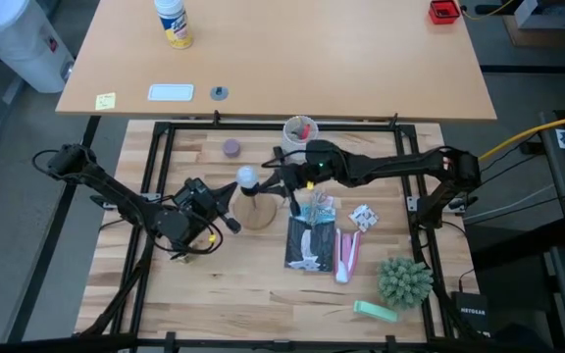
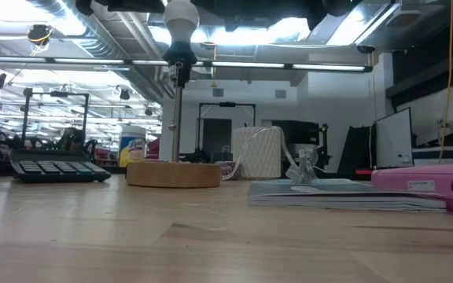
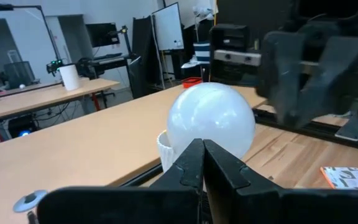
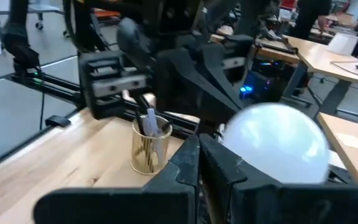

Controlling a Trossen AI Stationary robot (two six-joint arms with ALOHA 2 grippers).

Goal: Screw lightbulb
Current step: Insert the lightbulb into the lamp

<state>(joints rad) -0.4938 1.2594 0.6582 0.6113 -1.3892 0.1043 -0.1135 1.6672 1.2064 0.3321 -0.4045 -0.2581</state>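
Fingers (image 3: pixel 185 171) shut, lightbulb (image 1: pixel 248 176) just beyond (both sides).

White frosted lightbulb (image 1: pixel 247 176), tan wooden disc stand (image 1: pixel 254 211), pink case (image 1: pixel 347 254), green plant (image 1: pixel 404 281).

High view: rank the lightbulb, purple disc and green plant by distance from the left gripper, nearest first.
From the left gripper:
1. Lightbulb, just beyond it, atop the wooden stand.
2. Purple disc, farther back.
3. Green plant, far off on the right side, near edge.
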